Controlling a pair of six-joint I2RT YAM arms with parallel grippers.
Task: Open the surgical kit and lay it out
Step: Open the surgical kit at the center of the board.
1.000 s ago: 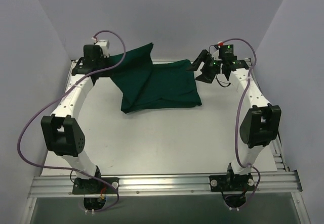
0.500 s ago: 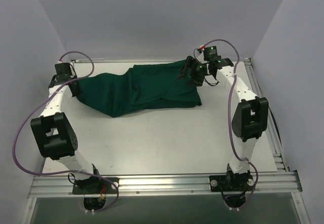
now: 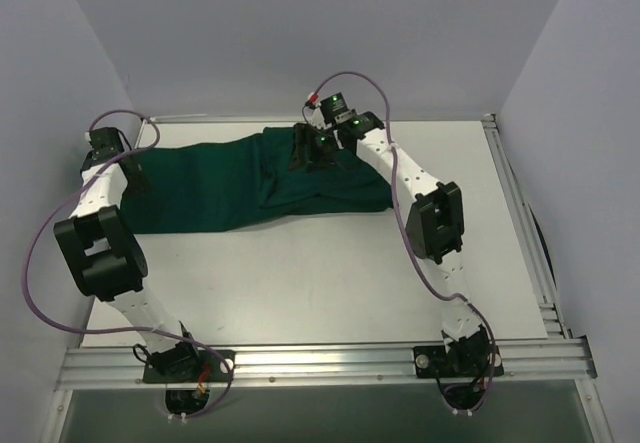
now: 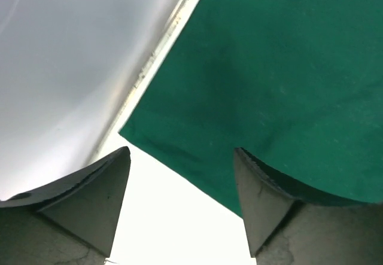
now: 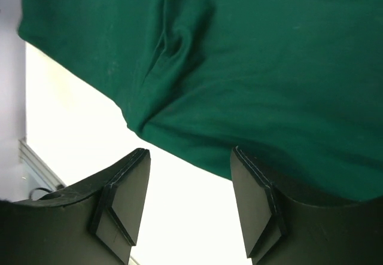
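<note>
So the left claw (image 4: pixel 181 154) is spread wide with nothing in it. In its wrist view, a corner of the dark green cloth wrap (image 3: pixel 230 188) lies flat just past the fingertips, right by the edge where the tabletop (image 3: pixel 300 273) meets the side wall (image 4: pixel 60 67). The right claw (image 5: pixel 188 154) is parted too and isn't gripping anything. It hovers over a puckered fold along the near edge of the cloth, roughly mid-width, with its tips just short of the edge. From above, one flap of the wrap lies stretched out to the far left of the tabletop, while the right half is a thicker, doubled-over bundle with a crease running through it. My read is that we're mid-unwrap: one flap is laid open and the right claw is lining up on the next fold. The next move probably means pinching only that top layer at the pucker and peeling it away from the bundle, without dragging the whole thing sideways. As for containers, I can't see the wire-mesh tray or any of the instruments. If they're there, they're under the bundled part, so I can't say what's in the tray yet.
</note>
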